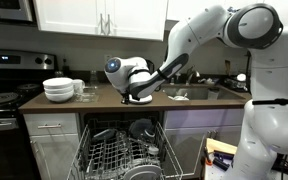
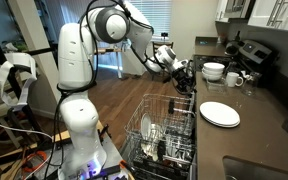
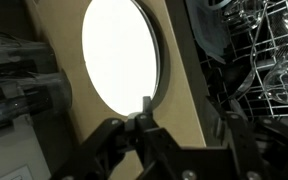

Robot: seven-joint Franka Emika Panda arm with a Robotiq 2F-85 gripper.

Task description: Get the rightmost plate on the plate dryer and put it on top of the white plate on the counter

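Note:
A round white plate [image 3: 124, 55] lies flat on the counter [image 3: 184, 70]; it also shows in an exterior view as the white plate [image 2: 219, 113]. A second plate lies under it. My gripper [image 3: 187, 118] hangs just over the counter at the plate's near rim. Its jaws stand apart, with only bare counter between them. The left fingertip [image 3: 146, 105] is at the plate's edge. In an exterior view the plate is in full sight. The plate dryer [image 1: 124, 152], also seen as the wire rack [image 2: 169, 130], is pulled out below the counter edge.
A stack of white bowls [image 1: 59, 89] and a mug [image 2: 234, 79] stand further along the counter, near the stove [image 1: 4, 100]. A white round plate [image 1: 142, 128] and glasses sit in the rack. The sink [image 1: 189, 92] lies on the gripper's other side.

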